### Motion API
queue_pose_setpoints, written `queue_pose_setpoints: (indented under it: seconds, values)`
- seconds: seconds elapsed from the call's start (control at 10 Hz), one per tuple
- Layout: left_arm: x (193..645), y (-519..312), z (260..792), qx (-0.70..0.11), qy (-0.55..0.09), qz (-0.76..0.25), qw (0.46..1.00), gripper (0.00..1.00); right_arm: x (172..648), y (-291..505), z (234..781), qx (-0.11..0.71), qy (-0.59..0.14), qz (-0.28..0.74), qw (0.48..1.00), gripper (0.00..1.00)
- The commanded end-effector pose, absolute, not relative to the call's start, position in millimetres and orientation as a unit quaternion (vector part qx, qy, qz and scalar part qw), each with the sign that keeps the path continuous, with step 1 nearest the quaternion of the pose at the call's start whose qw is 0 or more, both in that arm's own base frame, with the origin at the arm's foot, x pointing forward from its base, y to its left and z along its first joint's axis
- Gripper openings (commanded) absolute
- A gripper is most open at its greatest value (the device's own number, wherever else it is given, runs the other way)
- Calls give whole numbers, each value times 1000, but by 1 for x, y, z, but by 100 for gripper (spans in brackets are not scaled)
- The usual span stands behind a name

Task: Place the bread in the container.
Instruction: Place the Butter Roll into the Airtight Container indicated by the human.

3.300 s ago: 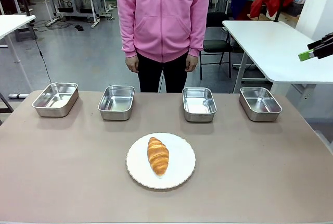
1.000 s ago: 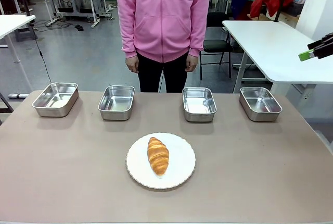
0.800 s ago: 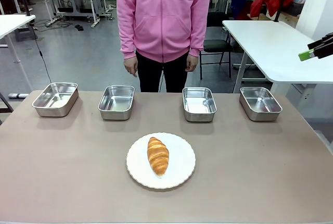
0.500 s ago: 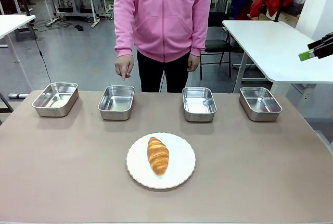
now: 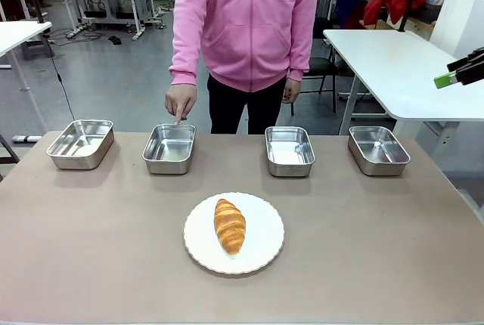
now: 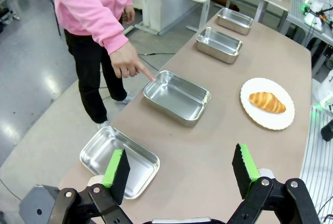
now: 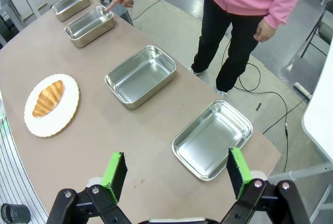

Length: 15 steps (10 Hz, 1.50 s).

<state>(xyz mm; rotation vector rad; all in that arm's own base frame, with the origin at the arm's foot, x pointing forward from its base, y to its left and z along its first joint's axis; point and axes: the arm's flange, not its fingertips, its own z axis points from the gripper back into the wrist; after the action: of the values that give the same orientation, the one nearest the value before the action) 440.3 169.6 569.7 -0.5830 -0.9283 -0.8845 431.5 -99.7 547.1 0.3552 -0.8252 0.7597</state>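
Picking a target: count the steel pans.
4, along the table's far edge: far-left pan, second pan by the person's finger, third pan, far-right pan. None seems hidden.

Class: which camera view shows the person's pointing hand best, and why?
Left wrist view: the hand is large, its fingertip at the container rim. Front view shows it smaller; right wrist view, tiny and far.

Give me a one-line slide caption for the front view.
A person's hand points at the second pan from the left while a croissant lies on a white plate.
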Motion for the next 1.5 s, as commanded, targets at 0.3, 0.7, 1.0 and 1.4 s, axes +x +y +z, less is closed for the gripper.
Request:
queue_pose_setpoints:
  seconds: [0.3,0.7,1.0,1.4]
  values:
    - [439,169,572,-269,-430,-409,759,100,433,-99,547,173,-397,358,827,100]
    - [433,128,598,-244,-404,-369,801,100,433,-99,547,173,-397,358,827,100]
    - [428,14,619,-201,-321,-345,859,100,433,-99,547,173,-397,358,827,100]
    - [456,-140,554,-177,-172,-307,919,100,433,-99,547,173,-397,358,827,100]
